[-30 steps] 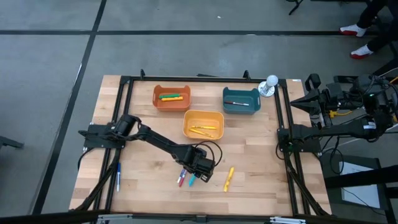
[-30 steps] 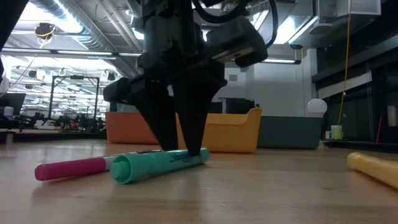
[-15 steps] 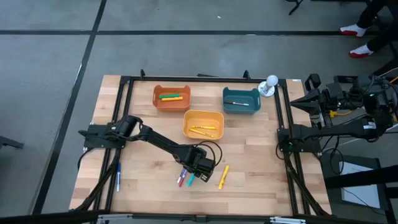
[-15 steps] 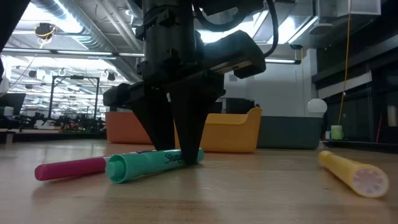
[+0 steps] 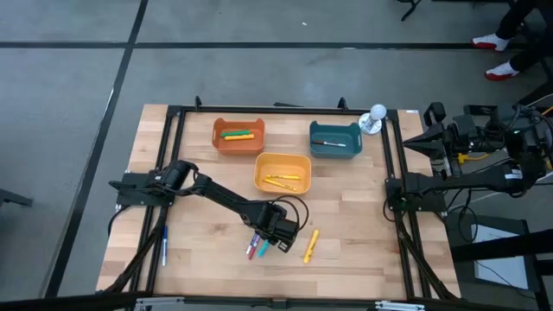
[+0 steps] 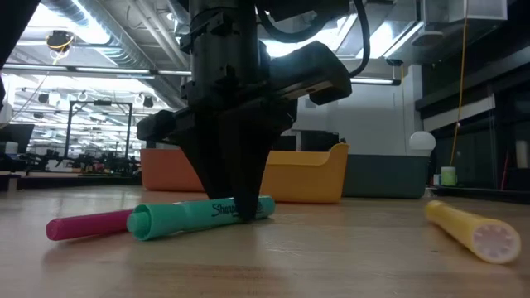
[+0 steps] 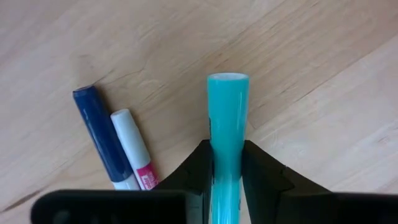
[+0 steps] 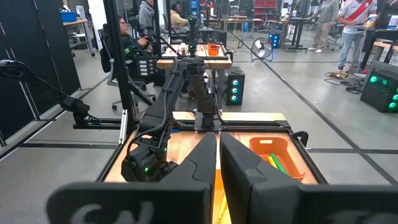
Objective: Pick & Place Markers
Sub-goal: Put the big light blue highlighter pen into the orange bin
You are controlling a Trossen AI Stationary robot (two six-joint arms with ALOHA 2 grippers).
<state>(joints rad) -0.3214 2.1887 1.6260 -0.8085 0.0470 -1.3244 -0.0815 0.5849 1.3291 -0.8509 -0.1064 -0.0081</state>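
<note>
Wooden table (image 5: 346,250), workshop behind, left gripper (image 6: 242,211) clamping teal marker (image 6: 199,219), right gripper (image 8: 219,162) closed

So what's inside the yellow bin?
The yellow bin holds yellow markers, seen from above. There are two. From table height its wall hides them.

The wooden bench (image 5: 346,190) carries orange (image 5: 238,136), yellow (image 5: 282,172) and teal bins (image 5: 335,139), with loose markers (image 5: 308,246) lying near its front edge.
</note>
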